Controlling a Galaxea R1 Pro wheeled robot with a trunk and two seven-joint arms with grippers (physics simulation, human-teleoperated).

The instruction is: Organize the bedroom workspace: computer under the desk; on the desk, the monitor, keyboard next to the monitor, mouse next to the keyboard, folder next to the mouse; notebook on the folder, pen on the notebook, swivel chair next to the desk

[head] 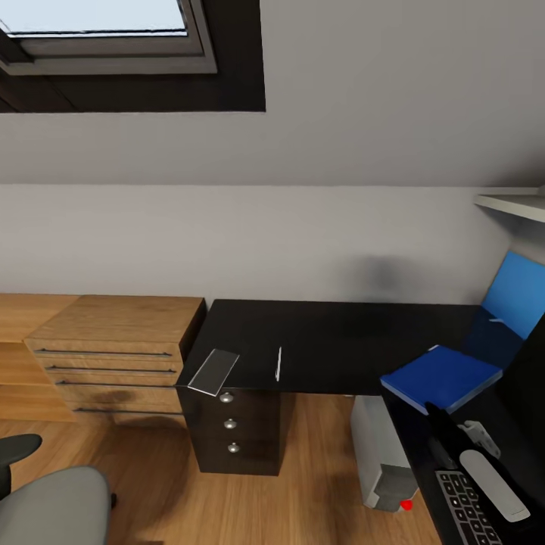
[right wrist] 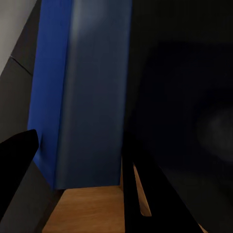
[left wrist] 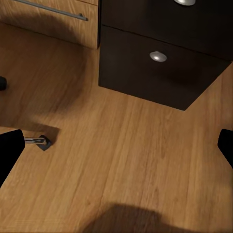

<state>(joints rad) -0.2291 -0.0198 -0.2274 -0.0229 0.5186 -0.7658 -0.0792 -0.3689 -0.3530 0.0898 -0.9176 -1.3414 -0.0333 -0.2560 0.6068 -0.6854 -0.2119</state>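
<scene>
- Looking down from the head camera, the desk (head: 333, 341) ran its glossy black top along the grey wall and turned toward the viewer on the right.
- A bright-blue folder (head: 441, 376) lay flat on the desk near that inner corner, with the blue back panel (head: 515, 297) rising behind it.
- The keyboard (head: 468, 509) sat at the lower right of the desk, close in front of the folder, cut off by the picture's edge.
- A light-grey elongated part (head: 493, 484), probably the right arm, lay just beside the keyboard; I could not tell what it was.
- The computer (head: 380, 454) stood on the wooden floor under the desk, a small red spot low on its front.
- A thin white pen (head: 278, 363) and a small pale flat card-like thing (head: 213, 372) lay on the left part of the desk, the card overhanging the front edge.
- Dark drawers (head: 236, 428) with round silver knobs stood below that end, next to a light wooden chest (head: 113, 352).
- The swivel chair (head: 47, 506) showed its grey seat at the lower left, well apart from the desk.
- The left gripper (left wrist: 116, 145) hung over bare floor with its fingers (left wrist: 9, 150) spread wide and nothing between them.
- The right gripper (right wrist: 73, 184) had one dark finger on each side with a gap between; whether it was fully spread I could not tell.
</scene>
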